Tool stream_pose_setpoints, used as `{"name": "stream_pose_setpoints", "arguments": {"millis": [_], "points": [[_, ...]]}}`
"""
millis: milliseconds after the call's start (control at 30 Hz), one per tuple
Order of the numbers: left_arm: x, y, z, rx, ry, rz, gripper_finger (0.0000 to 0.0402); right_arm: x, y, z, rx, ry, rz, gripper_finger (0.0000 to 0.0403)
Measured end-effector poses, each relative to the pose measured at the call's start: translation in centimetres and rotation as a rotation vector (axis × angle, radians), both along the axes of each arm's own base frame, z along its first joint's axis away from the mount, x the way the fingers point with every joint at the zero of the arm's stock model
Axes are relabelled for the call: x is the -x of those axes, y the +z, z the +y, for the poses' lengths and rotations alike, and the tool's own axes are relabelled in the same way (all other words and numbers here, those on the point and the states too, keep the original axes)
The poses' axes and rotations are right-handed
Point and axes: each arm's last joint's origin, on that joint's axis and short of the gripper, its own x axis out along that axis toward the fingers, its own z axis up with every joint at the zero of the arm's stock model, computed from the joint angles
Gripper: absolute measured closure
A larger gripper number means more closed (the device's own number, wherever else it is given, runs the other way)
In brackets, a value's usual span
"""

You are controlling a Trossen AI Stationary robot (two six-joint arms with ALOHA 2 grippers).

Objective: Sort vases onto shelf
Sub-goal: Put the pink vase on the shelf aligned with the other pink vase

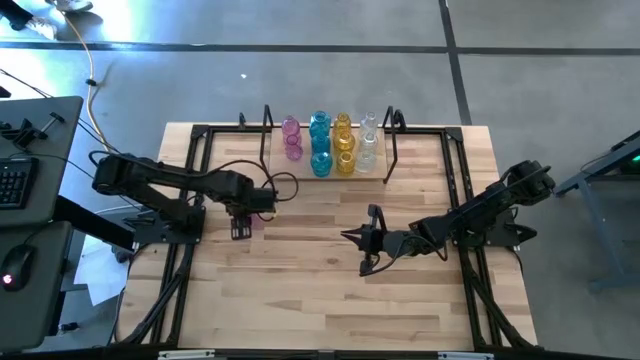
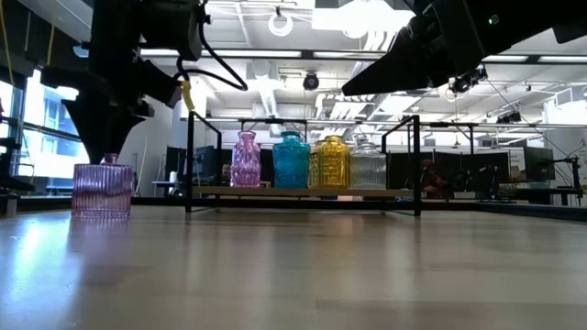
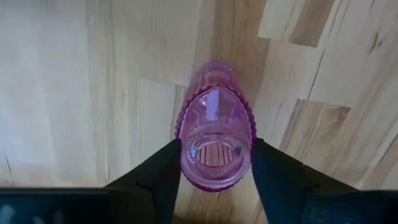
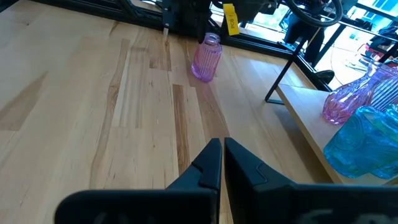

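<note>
A pink ribbed glass vase (image 3: 214, 124) stands upright on its base on the wooden table, left of the middle (image 2: 103, 189). My left gripper (image 3: 216, 149) points straight down over it, closing on its neck. The shelf (image 2: 303, 192), a black-framed rack at the table's far side, carries pink (image 1: 291, 138), teal (image 1: 320, 145), yellow (image 1: 344, 145) and clear (image 1: 368, 143) vases. My right gripper (image 1: 352, 237) hangs shut with nothing in it above the table's middle, tilted slightly down. My left gripper has the pink vase's neck at its mouth (image 3: 186, 146) between the two fingers (image 3: 163, 171), one on each side. The fingers come from above, pointing down. The vase stays upright, its base (image 2: 101, 213) on the table.
A black rail frame (image 1: 195, 180) edges the table on the left, right and far sides. Bare wood lies between the pink vase and the shelf (image 4: 311, 99), and across the table's near half. A keyboard and mouse sit on a side desk (image 1: 20, 200) off the left edge.
</note>
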Motion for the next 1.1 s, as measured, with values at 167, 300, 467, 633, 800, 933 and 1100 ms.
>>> {"name": "stream_pose_setpoints", "arguments": {"millis": [167, 300, 467, 633, 800, 933, 1100], "points": [[0.1, 0.1, 0.0, -0.001, -0.011, 0.014, 0.0268, 0.0, 0.0, 0.0, 0.000, 0.000, 0.000, 0.0403], [0.1, 0.3, 0.0, -0.001, -0.024, 0.031, 0.0268, 0.0, 0.0, 0.0, 0.000, 0.000, 0.000, 0.0403], [-0.8, 2.5, 0.0, 0.013, -0.039, -0.016, 0.0268, 0.0, 0.0, 0.0, 0.000, 0.000, 0.000, 0.0403], [-2.1, 6.0, 0.0, 0.012, -0.057, -0.095, 0.0268, 0.0, 0.0, 0.0, 0.000, 0.000, 0.000, 0.0403], [-3.4, 9.4, 0.0, -0.002, -0.093, -0.124, 0.0268, 0.0, 0.0, 0.0, 0.000, 0.000, 0.000, 0.0403], [-5.2, 11.2, 0.4, -0.042, -0.145, -0.114, 0.0268, 0.0, 0.0, 0.0, 0.000, 0.000, 0.000, 0.0403], [-7.9, 12.4, 1.6, -0.049, -0.216, -0.093, 0.0268, 0.0, 0.0, 0.0, 0.000, 0.000, 0.000, 0.0403]]}}
